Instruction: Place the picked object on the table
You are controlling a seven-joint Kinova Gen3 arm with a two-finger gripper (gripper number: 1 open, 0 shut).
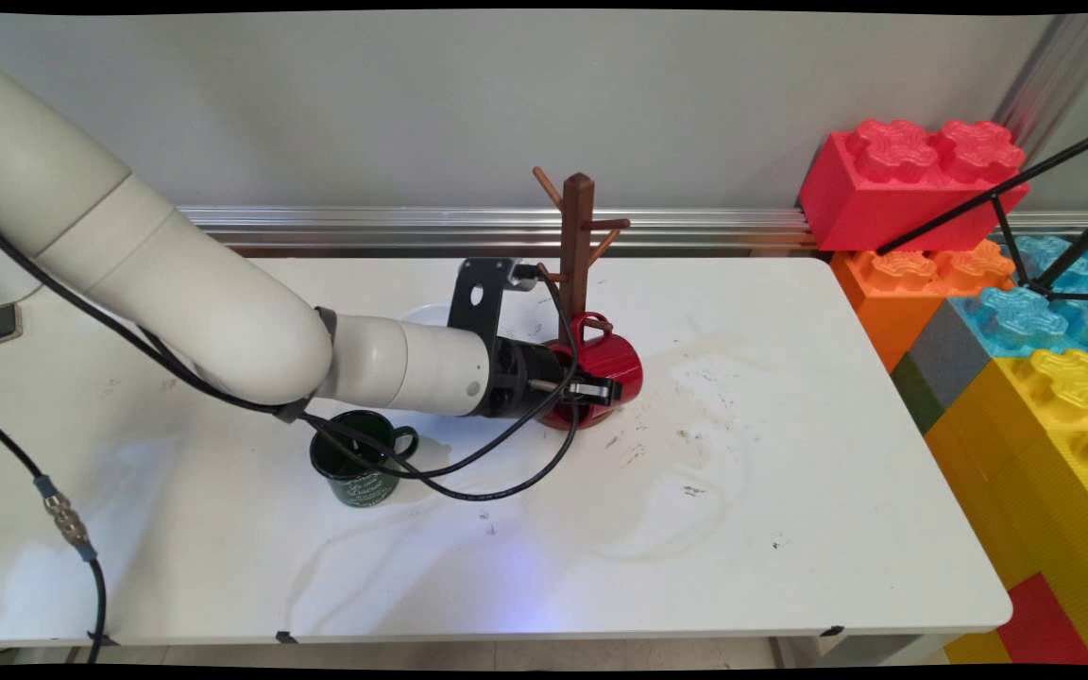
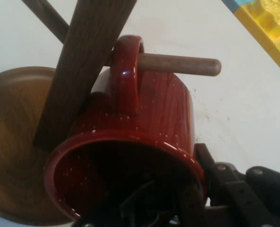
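A red speckled mug point(image 1: 615, 364) point(image 2: 159, 113) lies tilted on its side against the wooden mug tree point(image 1: 577, 246) point(image 2: 83, 66). Its handle point(image 2: 128, 71) is looped over a low peg point(image 2: 178, 64), and its mouth faces the hand. My gripper point(image 1: 591, 389) point(image 2: 204, 189) is shut on the mug's rim, one finger inside the mouth and the other outside the wall. The tree's round base point(image 2: 12, 142) sits under the mug; most of it is hidden in the main view.
A dark green mug point(image 1: 360, 467) stands upright under my forearm, black cables draped over it. A white round dish point(image 1: 423, 314) peeks out behind the wrist. Large toy bricks point(image 1: 912, 179) and black tripod legs point(image 1: 1026, 236) crowd the table's right end.
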